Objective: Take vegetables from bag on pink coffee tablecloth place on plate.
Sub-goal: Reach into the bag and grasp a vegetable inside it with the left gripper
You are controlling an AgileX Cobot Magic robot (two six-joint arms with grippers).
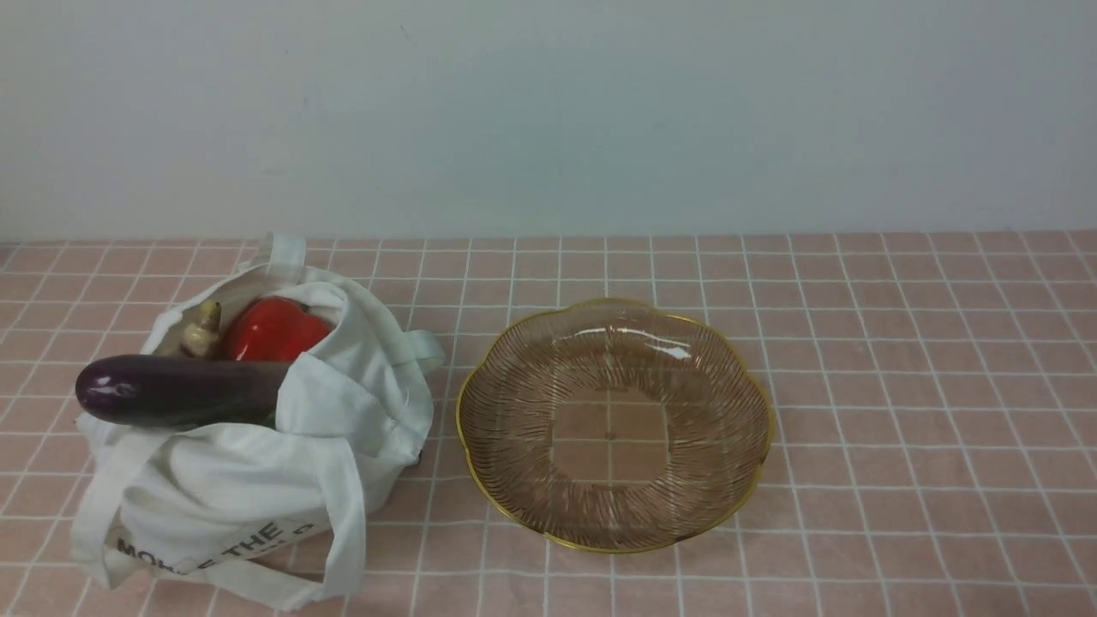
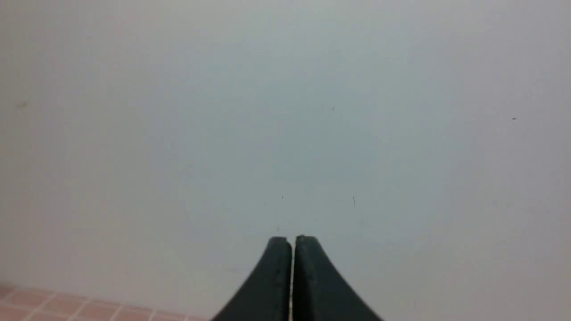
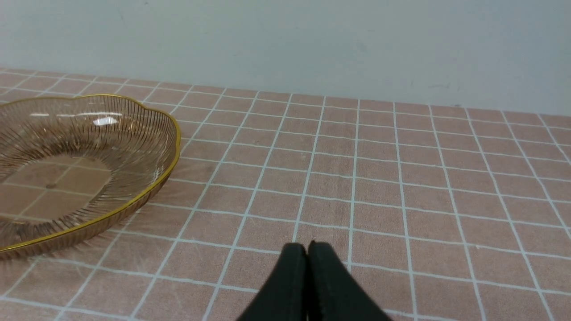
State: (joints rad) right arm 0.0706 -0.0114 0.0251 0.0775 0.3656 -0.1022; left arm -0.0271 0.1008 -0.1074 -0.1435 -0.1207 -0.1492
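The left jaws are pressed together in the left wrist view, with only a hairline slit between their dark tips. Behind them stands a plain pale grey wall (image 2: 285,111), with a sliver of the pink tablecloth (image 2: 53,307) showing.

In the right wrist view the right jaws are likewise closed tip to tip, pinching nothing, above the white-gridded cloth. The ribbed brown glass plate (image 3: 171,147) with its gold rim is partly cut off by the frame.

In the front view the cloth covers the table to its far edge, where the wall rises. The white bag (image 1: 257,463) slumps near the near left corner. The eggplant (image 1: 171,390) lies across its mouth, its rounded end toward the left edge and its other end hidden under a fold. Behind it the red pepper (image 1: 274,330) and the small tapered vegetable (image 1: 203,334) sit half buried. The black lettering (image 1: 197,548) is creased and partly covered by a strap. The plate stands just beside the bag, mid-table.
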